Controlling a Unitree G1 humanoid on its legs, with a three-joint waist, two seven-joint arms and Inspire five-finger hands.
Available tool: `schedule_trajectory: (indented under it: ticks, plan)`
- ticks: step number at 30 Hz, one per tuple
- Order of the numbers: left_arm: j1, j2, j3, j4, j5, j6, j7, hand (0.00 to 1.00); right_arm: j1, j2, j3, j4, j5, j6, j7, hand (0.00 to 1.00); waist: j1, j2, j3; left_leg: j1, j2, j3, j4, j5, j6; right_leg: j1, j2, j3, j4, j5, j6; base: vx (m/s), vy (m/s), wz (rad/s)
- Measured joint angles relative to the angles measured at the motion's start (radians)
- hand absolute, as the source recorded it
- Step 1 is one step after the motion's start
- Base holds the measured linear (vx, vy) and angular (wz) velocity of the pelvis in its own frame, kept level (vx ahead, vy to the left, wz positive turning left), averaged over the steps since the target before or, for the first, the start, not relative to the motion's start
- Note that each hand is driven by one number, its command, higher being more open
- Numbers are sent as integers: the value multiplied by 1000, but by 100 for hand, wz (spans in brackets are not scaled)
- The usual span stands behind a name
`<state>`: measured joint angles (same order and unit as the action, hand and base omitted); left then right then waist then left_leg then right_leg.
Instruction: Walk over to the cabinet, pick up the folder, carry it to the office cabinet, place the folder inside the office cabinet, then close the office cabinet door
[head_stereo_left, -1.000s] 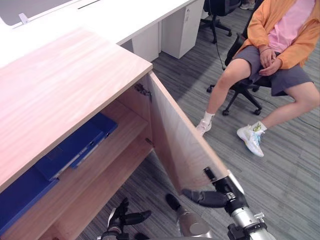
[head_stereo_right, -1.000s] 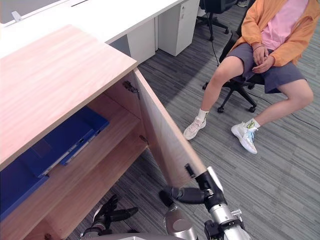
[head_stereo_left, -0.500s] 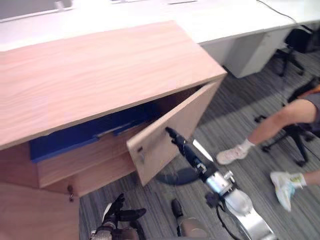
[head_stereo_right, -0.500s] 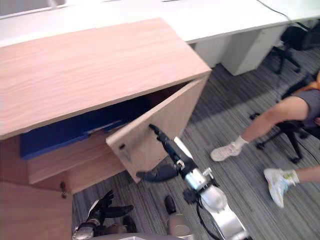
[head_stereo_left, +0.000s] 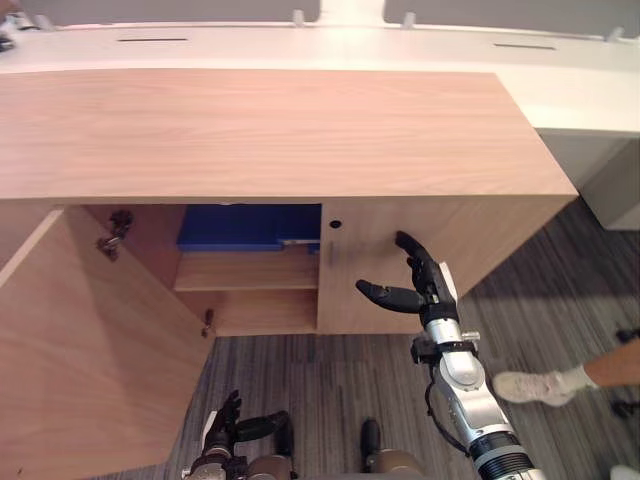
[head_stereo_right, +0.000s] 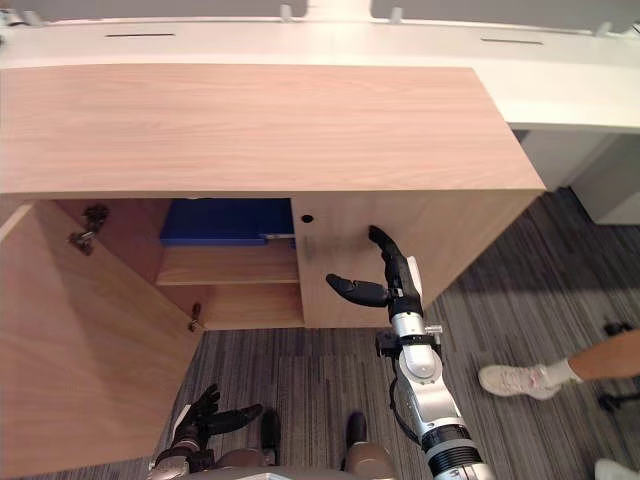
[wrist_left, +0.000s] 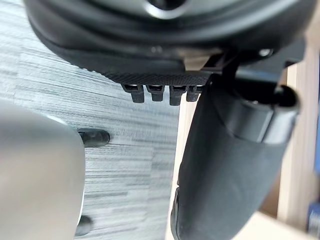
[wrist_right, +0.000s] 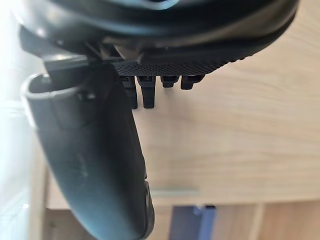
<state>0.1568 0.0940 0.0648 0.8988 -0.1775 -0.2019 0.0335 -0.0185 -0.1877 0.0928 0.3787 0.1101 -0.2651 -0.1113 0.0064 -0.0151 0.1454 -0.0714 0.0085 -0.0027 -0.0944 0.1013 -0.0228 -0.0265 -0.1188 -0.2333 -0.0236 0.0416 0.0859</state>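
Door (head_stereo_left: 475, 240) swung shut | right hand (head_stereo_left: 425, 290) at it | folder (head_stereo_left: 245, 228) inside, hand's L

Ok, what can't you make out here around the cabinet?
Folder: how far it runs behind the right door, eye views.
Right hand: whether its fingers touch that door, unclear from above and in the wrist view.
Lower compartment: left part hidden by the open left door, eye views.

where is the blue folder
In the left eye view, the blue folder lies on the upper shelf inside the cabinet, left of the closed right door.
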Motion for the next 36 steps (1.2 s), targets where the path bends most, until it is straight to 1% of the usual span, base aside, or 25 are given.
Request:
schedule_trajectory:
  ticks: [2, 3, 4, 6, 7, 8, 9, 10, 11, 12, 13, 14, 15, 18, 19, 21, 22, 24, 25, 26, 29, 30, 33, 36]
  plan:
    - [31, -23, 32, -43, -52, -1, 3, 100, 36, 12, -30, 118, -19, 33, 6, 100, 16, 8, -5, -13, -14, -73, 0, 0, 0, 29, -8, -74, 0, -22, 8, 10, -19, 115]
    - [39, -27, 44, -54, -62, -1, 4, 100, 46, 19, -42, 156, -23, 42, 7, 100, 23, 9, -5, -13, -17, -88, 0, 0, 0, 35, -12, -91, 0, -27, 11, 75, -15, 136]
    - [63, -33, 84, -85, -91, -2, 5, 100, 79, 42, -69, 254, -32, 73, 11, 100, 43, 10, -4, -17, -28, -131, 0, 0, 0, 62, -20, -144, 2, -40, 16, 91, -10, 104]
    - [85, -34, 132, -113, -111, -2, 10, 100, 114, 67, -94, 331, -37, 99, 16, 100, 64, 14, -3, -20, -40, -166, 0, 1, 0, 87, -26, -200, 4, -57, 23, 121, -12, 111]
    - [107, -32, 172, -149, -124, -2, 14, 100, 138, 82, -112, 371, -37, 115, 20, 100, 67, 17, -3, -26, -53, -205, 0, 9, -1, 107, -35, -252, 6, -70, 28, 112, -5, 109]
    - [117, -31, 188, -168, -131, -2, 14, 100, 153, 88, -124, 381, -37, 118, 22, 100, 70, 23, -5, -30, -57, -224, 0, 24, 1, 117, -36, -278, 8, -79, 34, 184, 3, 124]
    - [134, -27, 216, -203, -143, -3, 16, 100, 173, 94, -145, 403, -36, 126, 23, 100, 75, 28, -7, -34, -65, -255, 0, 49, 4, 138, -40, -327, 12, -88, 40, 177, -10, 116]
    - [143, -19, 237, -238, -150, -3, 18, 100, 189, 97, -168, 416, -34, 126, 23, 100, 91, 28, -8, -35, -82, -292, 1, 58, 2, 156, -48, -368, 19, -95, 45, 218, -12, 120]
    - [148, -14, 247, -274, -160, -3, 22, 100, 189, 95, -182, 424, -34, 126, 21, 100, 101, 27, -8, -36, -92, -317, 6, 71, 17, 165, -54, -392, 25, -103, 44, 195, -14, 105]
    - [149, -11, 257, -321, -167, -4, 22, 100, 185, 93, -206, 427, -34, 126, 18, 100, 118, 27, -8, -38, -104, -344, 6, 72, 19, 174, -58, -412, 27, -110, 36, 165, -8, 77]
    - [152, -11, 264, -348, -171, -5, 23, 100, 184, 91, -211, 429, -34, 126, 15, 100, 126, 27, -8, -39, -108, -352, 7, 73, 19, 179, -59, -415, 27, -111, 35, 160, -10, 65]
    - [159, -10, 274, -396, -182, -11, 24, 100, 170, 85, -217, 430, -34, 124, 11, 100, 142, 27, -8, -36, -113, -361, 7, 73, 19, 188, -62, -415, 29, -113, 31, 105, -18, 44]
    - [170, -9, 288, -434, -195, -23, 24, 100, 145, 80, -219, 430, -35, 124, 7, 100, 149, 27, -8, -32, -117, -366, 7, 73, 19, 193, -65, -414, 36, -118, 24, 58, -19, 36]
    - [179, -6, 339, -483, -210, -37, 29, 100, 95, 80, -219, 427, -36, 119, 3, 100, 161, 26, -7, -25, -119, -368, 7, 72, 19, 200, -66, -403, 43, -121, 18, -9, -31, 11]
    - [179, -4, 368, -506, -222, -39, 35, 100, 76, 80, -217, 421, -36, 114, 3, 100, 169, 26, -7, -25, -118, -368, 7, 72, 18, 199, -66, -395, 43, -123, 15, -60, -38, -1]
    - [178, 2, 412, -520, -237, -50, 46, 100, 55, 80, -209, 419, -36, 111, 3, 100, 174, 26, -7, -24, -114, -367, 7, 71, 17, 198, -64, -385, 43, -124, 14, -90, -33, -6]
    - [175, 8, 462, -523, -240, -55, 59, 100, 39, 81, -198, 419, -36, 111, 3, 100, 175, 26, -6, -24, -110, -362, 6, 70, 17, 195, -63, -366, 43, -125, 12, -105, -17, -12]
    - [171, 17, 520, -538, -265, -58, 84, 100, 27, 83, -182, 419, -36, 111, 2, 100, 180, 20, 2, -22, -106, -345, 6, 68, 15, 188, -60, -339, 44, -135, 11, -140, -14, -26]
    - [163, 33, 551, -544, -282, -64, 100, 100, 25, 83, -165, 418, -36, 111, 1, 100, 187, 15, 6, -23, -104, -337, 4, 62, 9, 181, -60, -318, 44, -148, 15, -142, -16, -27]
    - [158, 45, 561, -543, -290, -65, 108, 100, 26, 84, -161, 418, -37, 111, 2, 100, 190, 14, 8, -24, -102, -334, 1, 61, 7, 180, -59, -314, 44, -154, 12, -115, -17, -17]
    - [139, 119, 623, -544, -305, -69, 136, 100, 38, 86, -115, 419, -37, 120, 5, 100, 194, 12, 9, -22, -77, -314, 0, 58, 7, 163, -46, -286, 47, -158, 10, -125, -24, -19]
    - [137, 132, 632, -544, -305, -70, 139, 100, 39, 86, -109, 419, -37, 121, 6, 100, 193, 12, 10, -23, -73, -310, 0, 58, 6, 161, -43, -281, 47, -158, 10, -100, -42, -25]
    - [116, 208, 633, -544, -304, -76, 138, 100, 50, 82, -93, 419, -37, 122, 20, 100, 192, 7, 11, -24, -53, -292, 0, 57, -1, 149, -28, -260, 47, -158, 9, -70, -55, -18]
    - [88, 237, 619, -544, -293, -80, 130, 100, 67, 82, -86, 413, -37, 122, 30, 100, 179, -4, 20, -25, -46, -286, 0, 54, -8, 146, -23, -251, 47, -157, 4, -2, -28, -9]
